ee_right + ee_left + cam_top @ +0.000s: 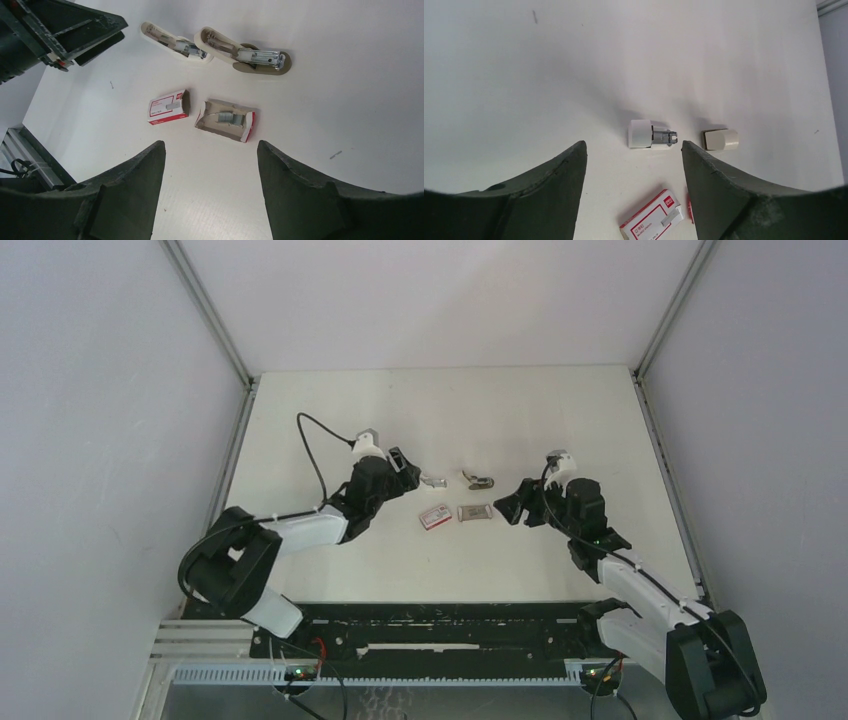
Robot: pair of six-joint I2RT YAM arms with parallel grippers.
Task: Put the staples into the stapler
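Left jaws (pixel 634 145): I am holding them wide apart and they are gripping nothing. Bare counter (pixel 560 410) is showing between the fingers (pixel 549 190).
Right jaws (pixel 210 143): these too are standing wide open and empty, hanging over the counter and looking down on all the items.
White stapler: it is lying on the counter just ahead of my left jaws. A grey metal part is sticking out of its end toward the beige stapler.
Beige stapler: it is lying just beside the white stapler, on the right-arm side. In the left wrist view a gap is showing between the two.
Staples (pixel 230 118): a small silvery block is lying inside the opened cardboard tray (pixel 207 125). No part of it is sitting in either stapler.
Tray: it is resting on the counter on the near side of the staplers, just ahead of my right jaws.
Box sleeve (pixel 169 106): red and white, it is lying just beside the tray on the left-arm side, and a narrow gap is separating them.
Contact: neither pair of jaws is touching any item.
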